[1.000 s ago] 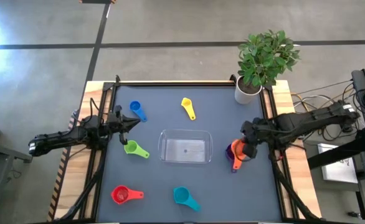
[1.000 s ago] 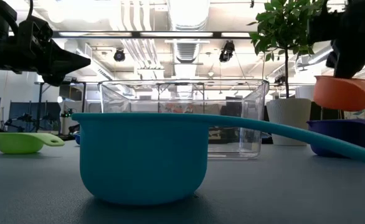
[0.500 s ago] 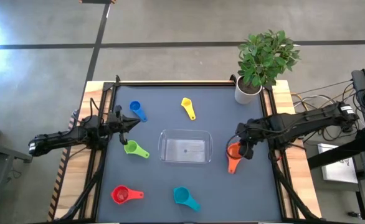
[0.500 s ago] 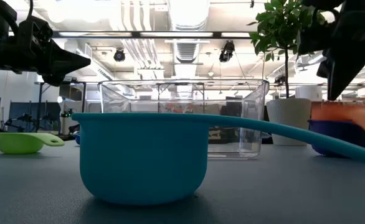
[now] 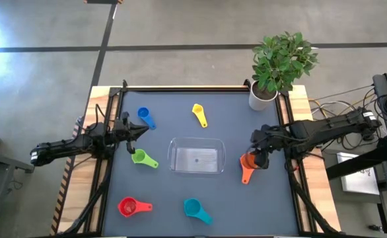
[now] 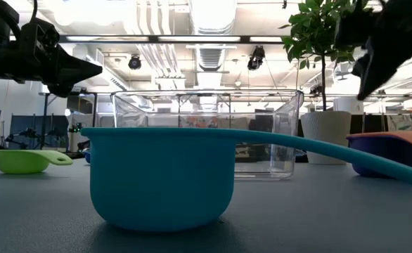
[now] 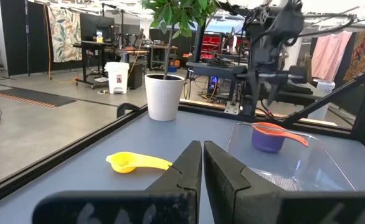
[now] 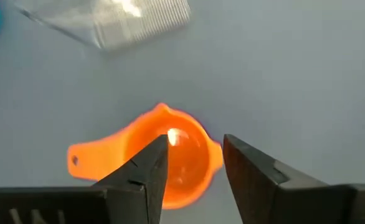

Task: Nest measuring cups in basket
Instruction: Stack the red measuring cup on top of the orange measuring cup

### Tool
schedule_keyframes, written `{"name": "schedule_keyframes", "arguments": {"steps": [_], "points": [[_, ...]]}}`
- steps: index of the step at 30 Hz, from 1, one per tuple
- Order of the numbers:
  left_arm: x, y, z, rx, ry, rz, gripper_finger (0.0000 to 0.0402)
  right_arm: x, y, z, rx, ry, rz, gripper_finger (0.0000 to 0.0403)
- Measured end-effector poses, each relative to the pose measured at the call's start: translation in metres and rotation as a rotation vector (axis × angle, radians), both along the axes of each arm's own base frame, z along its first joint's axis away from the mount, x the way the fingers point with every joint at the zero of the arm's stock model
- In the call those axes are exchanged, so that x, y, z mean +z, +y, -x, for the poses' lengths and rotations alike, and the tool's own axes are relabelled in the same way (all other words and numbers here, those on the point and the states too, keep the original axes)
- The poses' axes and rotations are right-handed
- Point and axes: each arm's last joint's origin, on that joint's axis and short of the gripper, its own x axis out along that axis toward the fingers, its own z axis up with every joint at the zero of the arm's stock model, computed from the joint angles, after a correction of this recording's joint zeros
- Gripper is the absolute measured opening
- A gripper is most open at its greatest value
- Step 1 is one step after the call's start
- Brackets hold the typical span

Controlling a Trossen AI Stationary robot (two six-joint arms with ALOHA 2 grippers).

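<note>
The clear basket (image 5: 171, 156) sits mid-table. An orange cup (image 5: 247, 162) rests inside the purple cup (image 6: 385, 156) to the basket's right, its handle pointing toward the near edge. My right gripper (image 8: 195, 140) hangs open just above the orange cup (image 8: 176, 155), clear of it in the low view (image 6: 375, 49). Blue (image 5: 143, 116), yellow (image 5: 198, 114), green (image 5: 140, 158), red (image 5: 131, 207) and teal (image 5: 195, 209) cups lie on the mat around the basket. My left gripper (image 5: 140, 129) hovers shut between the blue and green cups.
A white pot with a green plant (image 5: 263, 98) stands at the far right corner. A black frame rail (image 5: 180, 88) borders the mat. The teal cup (image 6: 157, 179) sits near the front edge. Open mat lies between the basket and the yellow cup.
My right gripper carried the orange cup a little toward the table's left, lowered it into the purple cup, let go and rose. The orange cup now sits nested in the purple one. The left arm kept still.
</note>
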Motion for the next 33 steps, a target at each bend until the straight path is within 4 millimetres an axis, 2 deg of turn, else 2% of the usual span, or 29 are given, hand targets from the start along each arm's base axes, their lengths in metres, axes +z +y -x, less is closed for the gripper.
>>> {"name": "schedule_keyframes", "arguments": {"steps": [8, 16, 23, 26, 30, 33], "points": [[0.0, 0.0, 0.0, 0.0, 0.0, 0.0, 0.0, 0.016, 0.023, 0.011, 0.083, -0.334, 0.115, 0.0119], [0.0, 0.0, 0.0, 0.0, 0.0, 0.0, 0.0, 0.012, 0.052, 0.008, 0.294, -0.654, 0.215, 0.0118], [0.0, 0.0, 0.0, 0.0, -0.004, -0.001, 0.0, 0.005, 0.055, 0.006, 0.314, -0.752, 0.225, 0.0113], [0.005, 0.0, 0.0, -0.001, -0.055, 0.005, 0.0, 0.002, 0.055, 0.006, 0.31, -0.768, 0.218, 0.0109], [0.01, 0.0, 0.001, -0.012, -0.145, 0.141, 0.0, -0.001, 0.055, 0.006, 0.311, -0.765, 0.22, 0.011], [0.015, 0.001, 0.002, 0.007, -0.217, 0.167, 0.0, -0.003, 0.056, 0.006, 0.314, -0.791, 0.224, 0.0111]]}}
